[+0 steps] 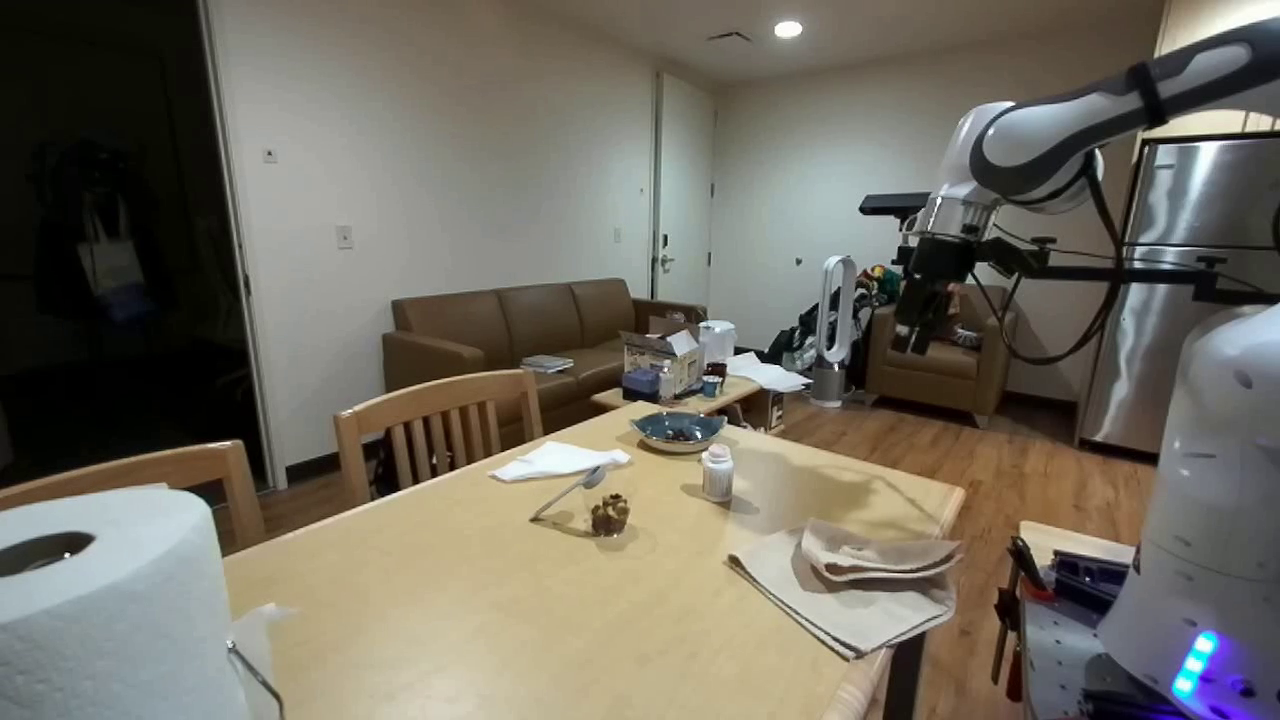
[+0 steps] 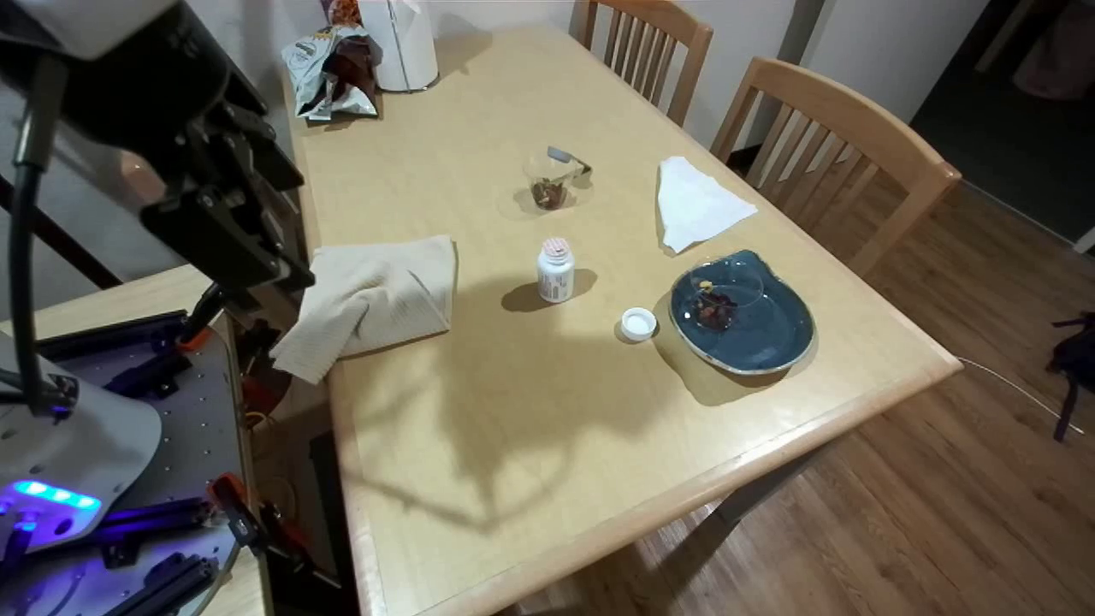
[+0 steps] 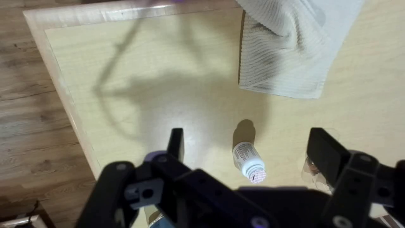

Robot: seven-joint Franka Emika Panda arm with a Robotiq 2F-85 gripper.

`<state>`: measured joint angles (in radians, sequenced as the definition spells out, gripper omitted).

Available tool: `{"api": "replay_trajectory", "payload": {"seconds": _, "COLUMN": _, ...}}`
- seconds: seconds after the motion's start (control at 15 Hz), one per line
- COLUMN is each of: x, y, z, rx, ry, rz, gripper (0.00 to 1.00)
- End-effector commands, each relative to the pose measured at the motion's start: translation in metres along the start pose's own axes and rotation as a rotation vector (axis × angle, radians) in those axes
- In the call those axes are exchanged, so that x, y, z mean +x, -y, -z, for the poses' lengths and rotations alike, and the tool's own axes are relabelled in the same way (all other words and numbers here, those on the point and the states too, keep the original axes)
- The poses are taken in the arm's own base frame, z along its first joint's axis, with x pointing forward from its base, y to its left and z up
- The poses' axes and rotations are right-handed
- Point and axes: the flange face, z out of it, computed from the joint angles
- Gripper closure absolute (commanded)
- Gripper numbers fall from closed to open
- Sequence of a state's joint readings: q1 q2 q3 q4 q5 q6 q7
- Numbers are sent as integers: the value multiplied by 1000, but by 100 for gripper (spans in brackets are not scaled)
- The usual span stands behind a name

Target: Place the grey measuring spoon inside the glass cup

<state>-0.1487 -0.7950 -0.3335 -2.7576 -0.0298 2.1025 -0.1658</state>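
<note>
The glass cup [image 1: 612, 497] is a small see-through tumbler with brown pieces inside, standing on the table in both exterior views [image 2: 541, 169]. The grey measuring spoon [image 1: 565, 495] slants beside the cup, its lower end on the table and its upper end at the cup's rim; it also shows in an exterior view [image 2: 559, 155]. In the wrist view the cup [image 3: 307, 172] is partly hidden behind the right finger, and the spoon is not visible. My gripper [image 3: 246, 133] is open and empty, high above the table's edge, well away from the cup in both exterior views [image 1: 915, 335] [image 2: 299, 229].
A white bottle [image 2: 556, 272] stands between the cup and a blue dish [image 2: 770, 329] holding dark pieces. A white cap [image 2: 638, 324], a beige cloth [image 2: 385, 295], a white napkin [image 2: 697, 205], a bag [image 2: 338, 77] and a paper roll [image 2: 406, 47] lie or stand around.
</note>
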Motion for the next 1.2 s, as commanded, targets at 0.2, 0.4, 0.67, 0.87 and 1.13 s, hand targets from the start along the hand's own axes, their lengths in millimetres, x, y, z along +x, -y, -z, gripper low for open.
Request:
{"api": "replay_trajectory", "payload": {"seconds": 0.2, "x": 11, "y": 7, "z": 0, "rx": 2, "ry": 3, "rz": 12, "gripper": 0}}
{"api": "replay_trajectory", "payload": {"seconds": 0.4, "x": 23, "y": 9, "z": -3, "rx": 19, "ry": 8, "rz": 36, "gripper": 0}}
{"api": "replay_trajectory", "payload": {"seconds": 0.67, "x": 50, "y": 11, "z": -9, "rx": 76, "ry": 43, "rz": 44, "gripper": 0}}
{"api": "replay_trajectory", "payload": {"seconds": 0.87, "x": 77, "y": 13, "z": -17, "rx": 110, "ry": 64, "rz": 58, "gripper": 0}}
{"api": "replay_trajectory", "payload": {"seconds": 1.13, "x": 109, "y": 21, "z": -35, "rx": 85, "ry": 107, "rz": 119, "gripper": 0}}
